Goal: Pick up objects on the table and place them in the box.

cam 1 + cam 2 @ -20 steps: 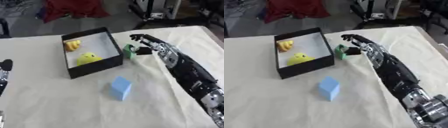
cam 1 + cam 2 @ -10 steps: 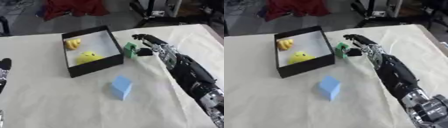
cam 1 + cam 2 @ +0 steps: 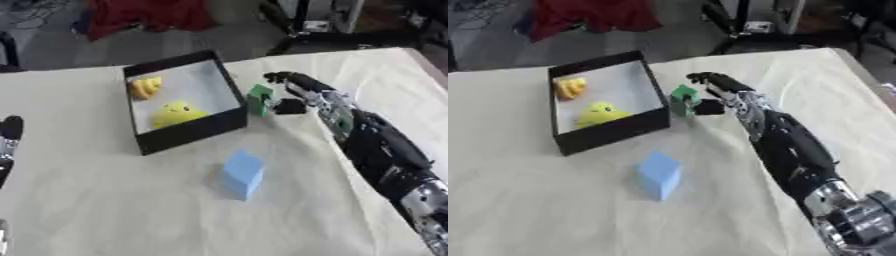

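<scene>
The right robot hand is open next to a small green block beside the black box.

Left hand: cut by left edge, only dark fingertip and silver strip visible; finger state not readable. Right hand: blurred; contact with green object unclear. Green object: shape indistinct. Right forearm: runs out at lower right corner. Yellow items in box: blurred, identity unclear.
</scene>
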Available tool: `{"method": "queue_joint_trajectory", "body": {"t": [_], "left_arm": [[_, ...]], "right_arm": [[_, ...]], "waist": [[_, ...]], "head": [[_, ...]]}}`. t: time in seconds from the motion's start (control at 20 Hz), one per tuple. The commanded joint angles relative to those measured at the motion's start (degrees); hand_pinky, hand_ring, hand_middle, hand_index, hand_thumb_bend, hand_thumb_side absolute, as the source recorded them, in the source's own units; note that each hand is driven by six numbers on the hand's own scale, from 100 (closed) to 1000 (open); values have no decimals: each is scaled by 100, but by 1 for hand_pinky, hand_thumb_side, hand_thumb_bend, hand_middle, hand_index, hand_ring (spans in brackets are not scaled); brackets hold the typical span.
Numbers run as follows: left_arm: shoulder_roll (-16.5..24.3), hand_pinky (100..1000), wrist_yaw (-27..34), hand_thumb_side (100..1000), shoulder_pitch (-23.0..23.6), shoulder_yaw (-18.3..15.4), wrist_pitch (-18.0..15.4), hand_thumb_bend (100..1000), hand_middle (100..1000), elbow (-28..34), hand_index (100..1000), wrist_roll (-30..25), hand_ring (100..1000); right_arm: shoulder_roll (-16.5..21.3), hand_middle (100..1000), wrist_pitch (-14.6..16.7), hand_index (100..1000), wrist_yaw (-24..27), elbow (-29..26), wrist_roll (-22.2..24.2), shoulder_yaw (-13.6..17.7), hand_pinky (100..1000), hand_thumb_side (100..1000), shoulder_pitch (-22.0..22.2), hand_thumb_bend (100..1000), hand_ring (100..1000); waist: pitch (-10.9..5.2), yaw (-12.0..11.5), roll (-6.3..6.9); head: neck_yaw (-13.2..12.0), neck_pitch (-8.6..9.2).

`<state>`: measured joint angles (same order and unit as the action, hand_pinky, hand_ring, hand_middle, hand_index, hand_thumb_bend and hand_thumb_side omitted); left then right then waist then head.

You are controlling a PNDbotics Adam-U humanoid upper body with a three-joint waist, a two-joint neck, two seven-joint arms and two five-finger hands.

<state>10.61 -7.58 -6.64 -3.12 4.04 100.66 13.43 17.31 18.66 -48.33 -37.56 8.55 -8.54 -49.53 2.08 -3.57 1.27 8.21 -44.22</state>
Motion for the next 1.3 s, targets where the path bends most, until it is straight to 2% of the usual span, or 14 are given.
{"method": "queue_joint_trajectory", "body": {"t": [0.05, 0.5, 0.95, 1.05, 1.1, 1.15, 1.2, 1.3], "left_arm": [[69, 670, -6, 689, -76, -31, -4, 783, 608, 104, 804, -3, 587], [69, 670, -7, 689, -79, -27, -4, 783, 607, 106, 804, -8, 587], [64, 670, -11, 689, -85, -30, -2, 781, 608, 116, 804, -9, 588], [62, 670, -12, 689, -87, -29, -2, 782, 608, 118, 804, -11, 588], [60, 670, -13, 688, -90, -29, -2, 781, 608, 119, 804, -11, 588], [59, 670, -13, 688, -92, -29, -2, 782, 608, 120, 804, -12, 588], [59, 670, -13, 688, -93, -28, -2, 782, 608, 121, 805, -13, 588], [58, 670, -13, 688, -95, -27, -1, 783, 608, 121, 804, -15, 588]], "right_arm": [[64, 865, 33, 984, 185, -214, 97, -11, 857, 764, -116, 100, 916], [89, 864, -31, 984, 598, -507, 314, -119, 857, 782, -127, 100, 917], [71, 872, -123, 988, 406, -327, 363, -103, 856, 790, -108, 100, 916], [59, 876, -125, 989, 324, -278, 353, -95, 857, 761, -102, 100, 917], [52, 881, -113, 992, 275, -257, 353, -96, 857, 696, -101, 100, 918], [48, 882, -93, 993, 223, -244, 355, -97, 857, 698, -100, 100, 918], [46, 889, -69, 998, 164, -234, 365, -103, 859, 635, -101, 100, 919], [43, 897, -28, 1000, 49, -229, 384, -110, 861, 606, -103, 100, 920]], "waist": [[34, 5, 74], [30, 2, 72], [39, -4, 79], [43, -4, 82], [46, -6, 84], [48, -7, 85], [52, -8, 86], [58, -10, 86]], "head": [[4, 10], [6, 10], [-1, 10], [0, 10], [0, 10], [-1, 10], [-1, 10], [-1, 10]]}}
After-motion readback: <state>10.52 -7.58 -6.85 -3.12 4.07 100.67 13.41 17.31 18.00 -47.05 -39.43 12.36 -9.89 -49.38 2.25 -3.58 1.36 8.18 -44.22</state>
